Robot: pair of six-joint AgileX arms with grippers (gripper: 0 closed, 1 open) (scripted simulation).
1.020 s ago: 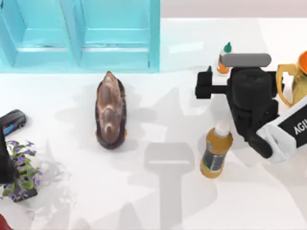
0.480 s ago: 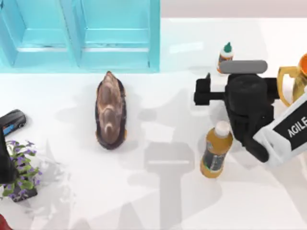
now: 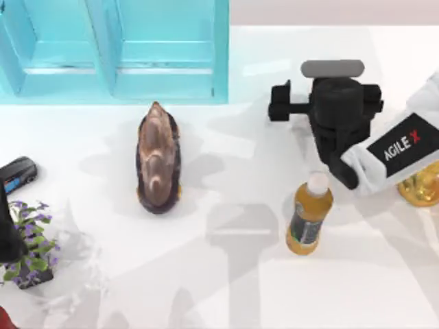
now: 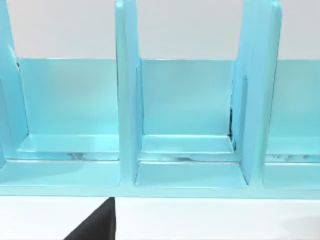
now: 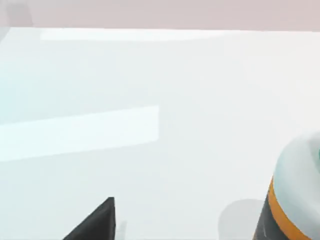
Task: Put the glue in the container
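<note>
The glue [image 5: 292,200] appears in the right wrist view as a white bottle body with an orange band, close beside my right gripper. A dark fingertip [image 5: 95,222] shows on its other side, and nothing is held. From above, my right gripper [image 3: 328,89] hangs open over the far right of the table and hides the glue. The container [image 3: 164,68] is a light blue rack with upright dividers at the far left; its compartments [image 4: 187,150] face the left wrist camera. My left arm [image 3: 7,233] stays parked at the left edge, gripper open.
An amber bottle with a white cap [image 3: 309,216] stands just in front of the right arm. A brown oval object [image 3: 158,159] lies mid-table. A black toy car [image 3: 17,173] and a purple flower pot [image 3: 29,250] sit at the left. A golden cup [image 3: 420,186] is partly under the right arm.
My right arm has moved toward the table's far edge. The gripper now covers the glue, which stood just beyond it before. Nothing else has moved.
</note>
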